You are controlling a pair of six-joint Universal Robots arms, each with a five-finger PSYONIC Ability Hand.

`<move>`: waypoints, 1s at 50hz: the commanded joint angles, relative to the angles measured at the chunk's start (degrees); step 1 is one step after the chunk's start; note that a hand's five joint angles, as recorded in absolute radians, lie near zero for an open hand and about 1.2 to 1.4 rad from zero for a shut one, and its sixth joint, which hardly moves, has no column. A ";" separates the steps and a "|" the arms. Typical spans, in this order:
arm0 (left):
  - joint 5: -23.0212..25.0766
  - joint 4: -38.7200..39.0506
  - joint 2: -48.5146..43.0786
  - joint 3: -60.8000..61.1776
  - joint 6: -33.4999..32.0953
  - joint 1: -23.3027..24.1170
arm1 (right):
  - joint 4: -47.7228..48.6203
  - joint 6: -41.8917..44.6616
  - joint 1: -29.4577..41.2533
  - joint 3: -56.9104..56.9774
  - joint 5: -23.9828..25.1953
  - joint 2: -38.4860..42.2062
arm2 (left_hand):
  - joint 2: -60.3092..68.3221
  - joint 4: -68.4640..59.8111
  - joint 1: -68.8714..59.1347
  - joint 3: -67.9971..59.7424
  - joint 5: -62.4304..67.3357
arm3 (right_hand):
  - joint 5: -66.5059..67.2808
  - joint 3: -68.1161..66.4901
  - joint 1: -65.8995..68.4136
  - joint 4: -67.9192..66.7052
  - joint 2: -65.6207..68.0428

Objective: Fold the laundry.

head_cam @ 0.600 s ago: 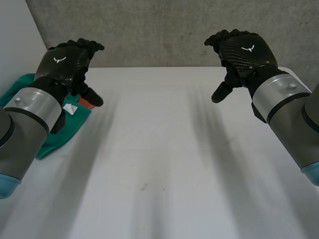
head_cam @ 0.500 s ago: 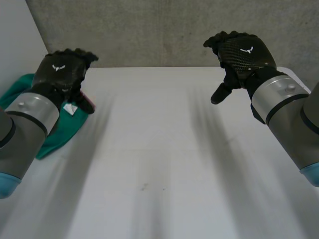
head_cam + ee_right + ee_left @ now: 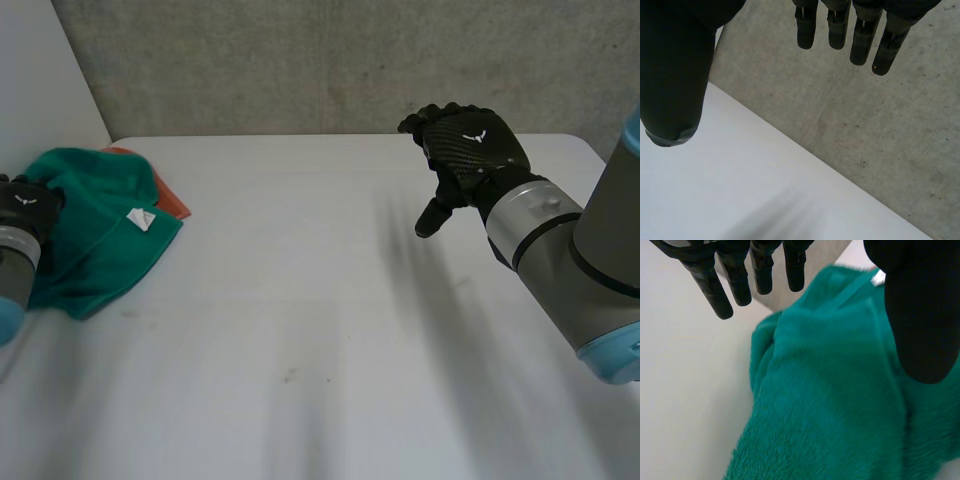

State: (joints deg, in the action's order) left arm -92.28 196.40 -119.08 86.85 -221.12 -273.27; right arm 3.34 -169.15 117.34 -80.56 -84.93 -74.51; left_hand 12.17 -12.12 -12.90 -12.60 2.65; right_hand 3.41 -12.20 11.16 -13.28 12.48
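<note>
Head view shows the crumpled green fleece cloth (image 3: 95, 225) lying on the white table (image 3: 320, 330), partly over an orange cloth (image 3: 172, 198). The left hand (image 3: 920, 315) is over the green cloth's edge, fingers straight and spread, holding nothing. The right hand (image 3: 465, 160) hovers well apart from the green cloth, its fingers loosely extended and empty.

Right hand (image 3: 675, 65), fingers straight, over white table (image 3: 740, 190) and concrete wall (image 3: 880, 150)
</note>
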 commanded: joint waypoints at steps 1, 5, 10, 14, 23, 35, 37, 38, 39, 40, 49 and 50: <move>-0.09 0.82 -9.40 -8.96 -0.01 -1.92 | 0.00 0.66 -0.01 -0.30 -0.24 0.77 | 1.40 -1.45 -0.67 -0.97 0.92 | -3.41 2.20 -1.16 3.28 -2.48; -0.27 2.58 -12.66 -12.22 -0.27 -2.62 | 0.00 0.75 -0.01 -0.65 -0.15 0.94 | 4.75 -4.80 -4.02 -4.32 4.28 | -3.41 2.20 -1.16 3.28 -2.48; -0.36 4.43 -14.95 -14.34 -1.41 -3.76 | 0.00 0.75 -0.01 -0.74 -0.15 1.03 | 14.51 -14.56 -13.78 -14.08 14.04 | -3.41 2.20 -1.16 3.28 -2.48; -0.71 6.10 -16.98 -15.92 -4.31 -3.85 | 0.00 0.75 -0.01 -0.74 -0.15 1.03 | 29.98 -30.03 -29.25 -29.55 29.50 | -3.41 2.20 -1.16 3.28 -2.48; -3.96 9.97 -18.91 -18.12 -8.88 -4.03 | 0.00 0.75 -0.10 -0.74 0.03 1.03 | 62.60 -62.64 -61.87 -62.17 62.12 | -3.41 2.20 -1.16 3.28 -2.48; -6.69 8.57 -12.68 -15.66 -4.68 3.25 | 0.09 0.75 -0.10 -0.56 0.03 1.03 | 67.83 -67.88 -67.10 -67.40 67.35 | -3.41 2.20 -1.16 3.28 -2.48; -6.51 7.69 -9.43 -14.34 -0.46 8.26 | 0.00 0.75 -0.18 -0.12 -0.15 0.94 | 67.83 -67.88 -67.10 -67.40 67.35 | -3.41 2.20 -1.16 3.28 -2.48; -6.51 7.25 -8.46 -14.17 0.94 10.02 | 0.00 0.75 -0.36 -0.03 -0.15 1.03 | 67.83 -67.88 -67.10 -67.40 67.35 | -3.41 2.20 -1.16 3.28 -2.48; -6.51 6.20 -6.54 -13.90 3.74 13.25 | 0.00 0.75 -0.71 0.31 -0.24 0.94 | 67.83 -67.88 -67.10 -67.40 67.35 | -3.41 2.20 -1.16 3.28 -2.48; -6.51 5.75 -5.56 -13.90 5.16 14.94 | 0.00 0.75 -0.80 0.40 -0.24 0.86 | 67.83 -67.88 -67.10 -67.40 67.35 | -3.41 2.20 -1.16 3.28 -2.48; -6.25 0.04 1.30 -14.34 22.92 36.38 | 0.09 0.66 -2.11 2.43 -0.24 0.33 | 67.83 -67.88 -67.10 -67.40 67.35 | -3.41 2.20 -1.16 3.28 -2.48; -6.16 -0.48 1.39 -14.17 24.23 38.32 | 0.09 0.57 -2.55 2.51 -0.24 0.24 | 67.83 -67.88 -67.10 -67.40 67.35 | -3.41 2.20 -1.16 3.28 -2.48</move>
State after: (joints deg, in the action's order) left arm -98.75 200.26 -121.84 72.74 -210.61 -251.94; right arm 3.35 -168.45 116.46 -79.64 -85.12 -73.92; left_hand 68.32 -68.70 -61.73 -68.00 54.62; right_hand 3.41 -12.20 11.16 -13.28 12.49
